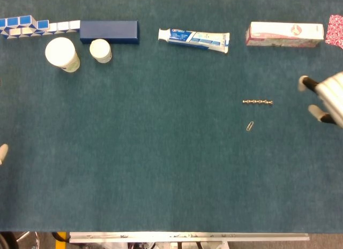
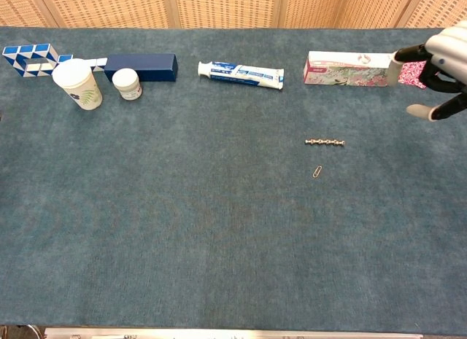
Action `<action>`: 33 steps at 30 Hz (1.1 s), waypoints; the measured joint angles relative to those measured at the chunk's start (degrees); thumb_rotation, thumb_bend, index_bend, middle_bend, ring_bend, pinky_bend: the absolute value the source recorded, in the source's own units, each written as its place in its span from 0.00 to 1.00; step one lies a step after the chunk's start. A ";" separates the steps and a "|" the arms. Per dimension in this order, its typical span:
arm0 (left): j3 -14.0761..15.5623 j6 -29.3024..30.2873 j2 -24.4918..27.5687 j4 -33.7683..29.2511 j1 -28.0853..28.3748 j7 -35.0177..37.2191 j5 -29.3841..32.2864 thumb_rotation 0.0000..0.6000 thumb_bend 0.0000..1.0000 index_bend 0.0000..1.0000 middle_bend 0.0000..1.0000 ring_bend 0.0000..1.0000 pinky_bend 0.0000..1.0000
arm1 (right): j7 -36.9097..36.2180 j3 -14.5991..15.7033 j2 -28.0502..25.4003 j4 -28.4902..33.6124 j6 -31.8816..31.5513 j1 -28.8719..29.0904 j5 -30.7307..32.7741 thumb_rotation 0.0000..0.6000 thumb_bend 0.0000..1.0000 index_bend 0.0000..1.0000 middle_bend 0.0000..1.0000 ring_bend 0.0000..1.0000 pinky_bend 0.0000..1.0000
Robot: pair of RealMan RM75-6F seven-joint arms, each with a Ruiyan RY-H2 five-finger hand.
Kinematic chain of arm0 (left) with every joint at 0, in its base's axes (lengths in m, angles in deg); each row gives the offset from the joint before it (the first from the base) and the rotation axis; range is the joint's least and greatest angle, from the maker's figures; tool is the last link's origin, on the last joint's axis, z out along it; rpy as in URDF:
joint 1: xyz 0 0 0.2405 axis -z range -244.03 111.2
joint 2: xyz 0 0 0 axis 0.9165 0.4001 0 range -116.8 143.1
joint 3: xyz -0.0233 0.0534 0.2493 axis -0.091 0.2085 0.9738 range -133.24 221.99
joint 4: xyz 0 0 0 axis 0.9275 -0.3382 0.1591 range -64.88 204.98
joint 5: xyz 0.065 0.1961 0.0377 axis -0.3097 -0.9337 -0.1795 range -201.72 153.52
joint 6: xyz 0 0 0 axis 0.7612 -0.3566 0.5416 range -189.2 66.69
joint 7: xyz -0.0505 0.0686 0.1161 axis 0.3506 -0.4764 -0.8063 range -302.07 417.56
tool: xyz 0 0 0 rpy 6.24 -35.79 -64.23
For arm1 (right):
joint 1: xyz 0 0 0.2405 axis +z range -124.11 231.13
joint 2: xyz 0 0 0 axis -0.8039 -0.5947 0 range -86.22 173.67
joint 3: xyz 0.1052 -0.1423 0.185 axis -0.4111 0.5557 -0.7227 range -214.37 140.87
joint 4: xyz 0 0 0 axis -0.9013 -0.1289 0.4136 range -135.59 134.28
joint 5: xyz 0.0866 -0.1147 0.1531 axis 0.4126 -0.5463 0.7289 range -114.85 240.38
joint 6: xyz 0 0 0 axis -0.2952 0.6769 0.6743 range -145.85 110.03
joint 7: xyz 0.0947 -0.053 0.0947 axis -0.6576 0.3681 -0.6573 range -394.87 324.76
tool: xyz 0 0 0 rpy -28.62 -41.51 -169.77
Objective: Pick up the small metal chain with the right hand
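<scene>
The small metal chain (image 1: pixel 258 102) (image 2: pixel 325 142) lies stretched out straight on the teal cloth, right of the table's middle. My right hand (image 1: pixel 326 97) (image 2: pixel 438 71) comes in at the right edge, well to the right of the chain and above the cloth, fingers spread and holding nothing. Of my left hand, only a pale fingertip (image 1: pixel 2 151) shows at the left edge of the head view; its pose is hidden.
A paper clip (image 1: pixel 250 126) lies just in front of the chain. Along the back stand a toothpaste tube (image 1: pixel 194 39), a pink-and-white box (image 1: pixel 285 34), a patterned pink item (image 1: pixel 335 30), a dark blue box (image 1: pixel 109 31), a white paper cup, a white jar and a blue-white block snake (image 1: pixel 32 26).
</scene>
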 measured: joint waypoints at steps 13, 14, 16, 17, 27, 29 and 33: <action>0.24 0.63 0.21 0.47 -0.25 0.74 -1.25 1.00 0.22 0.02 0.12 0.10 0.13 | 14.68 -1.21 12.19 -1.71 6.43 8.23 16.22 1.00 0.21 0.49 1.00 1.00 1.00; 0.26 0.79 0.23 0.43 -0.28 0.71 -1.40 1.00 0.22 0.02 0.12 0.10 0.13 | 15.28 -1.11 12.97 -2.24 6.42 8.50 17.07 1.00 0.21 0.50 1.00 1.00 1.00; 0.30 1.00 0.20 0.39 -0.39 0.73 -1.58 1.00 0.22 0.02 0.12 0.10 0.13 | 16.60 -0.89 14.82 -3.77 6.32 9.15 19.10 1.00 0.24 0.50 1.00 1.00 1.00; 0.34 1.04 0.14 0.43 -0.43 0.79 -1.63 1.00 0.22 0.02 0.12 0.10 0.13 | 17.12 -0.80 15.64 -4.52 6.29 9.44 20.00 1.00 0.25 0.51 1.00 1.00 1.00; 0.60 1.01 -0.22 0.91 -0.74 0.99 -1.66 1.00 0.22 0.02 0.12 0.10 0.13 | 21.29 -0.70 24.20 -12.23 4.07 12.40 27.09 1.00 0.26 0.52 1.00 1.00 1.00; 0.60 0.79 -0.27 1.02 -0.76 0.99 -1.44 1.00 0.22 0.02 0.12 0.10 0.13 | 22.08 -0.74 25.86 -13.47 3.38 12.90 28.49 1.00 0.26 0.53 1.00 1.00 1.00; 0.66 0.79 -0.39 1.25 -0.82 1.23 -1.52 1.00 0.22 0.02 0.12 0.10 0.13 | 23.10 -0.73 28.64 -15.84 2.71 13.87 31.11 1.00 0.26 0.53 1.00 1.00 1.00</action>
